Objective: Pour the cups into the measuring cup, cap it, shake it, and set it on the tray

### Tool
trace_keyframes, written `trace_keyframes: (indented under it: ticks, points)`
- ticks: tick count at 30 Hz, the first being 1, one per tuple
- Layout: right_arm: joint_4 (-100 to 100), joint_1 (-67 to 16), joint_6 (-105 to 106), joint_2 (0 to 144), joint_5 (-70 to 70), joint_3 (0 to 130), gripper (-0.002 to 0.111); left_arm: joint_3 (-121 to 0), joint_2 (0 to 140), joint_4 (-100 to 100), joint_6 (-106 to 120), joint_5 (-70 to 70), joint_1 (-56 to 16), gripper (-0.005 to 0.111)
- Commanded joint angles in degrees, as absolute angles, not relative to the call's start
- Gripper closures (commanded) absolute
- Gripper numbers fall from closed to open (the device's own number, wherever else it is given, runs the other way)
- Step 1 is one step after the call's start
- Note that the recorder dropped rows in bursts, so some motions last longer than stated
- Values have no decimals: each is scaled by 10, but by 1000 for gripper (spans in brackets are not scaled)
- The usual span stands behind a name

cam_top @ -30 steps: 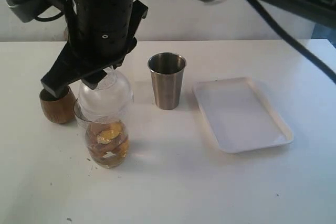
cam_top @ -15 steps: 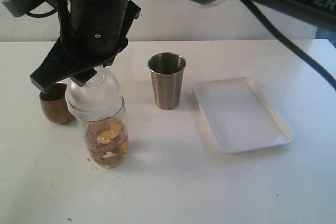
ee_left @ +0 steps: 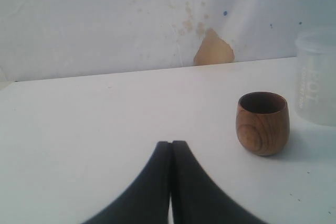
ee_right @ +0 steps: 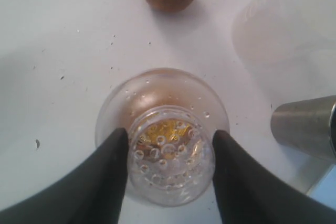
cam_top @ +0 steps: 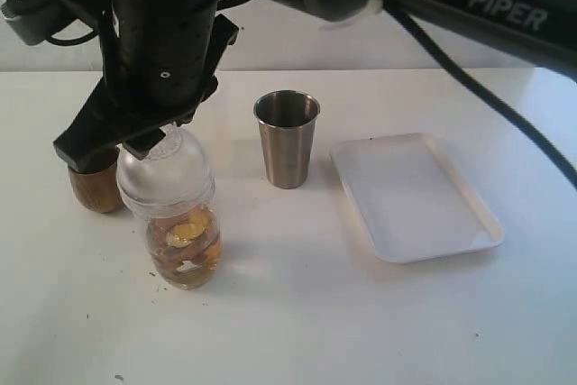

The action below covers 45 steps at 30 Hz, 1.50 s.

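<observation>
I've got the right arm reaching across to the left side, wrist down. The right gripper is clamped on the clear dome-shaped plastic lid, which sits atop the clear graduated measuring cup. The round brown wooden cup is just beside it and the tapered steel tumbler is near. The flat white rectangular tray is well apart, w/ open tabletop btwn. The left gripper is pinched closed, holding nothing.

Table lies bare between tumbler and measuring cup (wooden cup beside).
</observation>
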<state>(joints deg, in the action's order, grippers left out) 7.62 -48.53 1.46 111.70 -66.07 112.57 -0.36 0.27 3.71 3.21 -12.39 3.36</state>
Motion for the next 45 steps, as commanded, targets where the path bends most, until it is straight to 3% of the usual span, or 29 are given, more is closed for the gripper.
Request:
trace_keyframes:
  ticks: [1,30,34,40,45]
  points:
    - [78,-480,14,1115,-661,1124,108,0,0,42,31,-116,35,107]
    - [78,-479,7,1144,-664,1124,108,0,0,42,31,-116,35,107]
    - [78,-479,7,1143,-667,1124,94,0,0,42,31,-116,35,107]
    - [78,-479,7,1139,-666,1124,63,0,0,42,31,-116,35,107]
    - [88,-479,10,1133,-665,1126,55,0,0,42,31,-116,35,107]
